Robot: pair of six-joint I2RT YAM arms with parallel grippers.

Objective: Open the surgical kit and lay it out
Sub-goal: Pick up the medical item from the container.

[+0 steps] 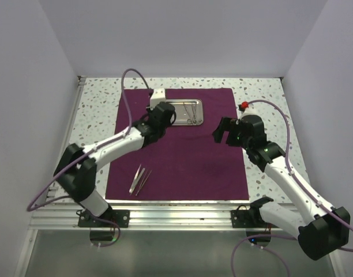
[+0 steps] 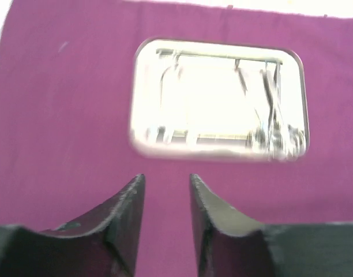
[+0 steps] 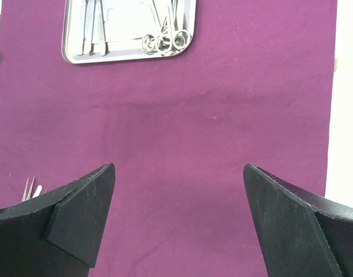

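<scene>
The surgical kit's dark purple cloth (image 1: 182, 156) lies spread flat on the table. Its shiny steel tray (image 1: 195, 104) sits on the far part of the cloth and holds ring-handled instruments (image 3: 165, 41) and other slim steel tools. Two slim tweezers (image 1: 139, 180) lie on the cloth's near left. My left gripper (image 1: 169, 115) hovers at the tray's left end; in the left wrist view the gripper (image 2: 167, 179) is open, with only cloth in the narrow gap, just short of the tray (image 2: 211, 104). My right gripper (image 3: 179, 167) is wide open over bare cloth (image 3: 222, 115), right of the tray.
The speckled tabletop (image 1: 96, 109) shows around the cloth on the left, right and far sides. An aluminium rail (image 1: 176, 216) runs along the near edge between the arm bases. White walls close in the left, right and back.
</scene>
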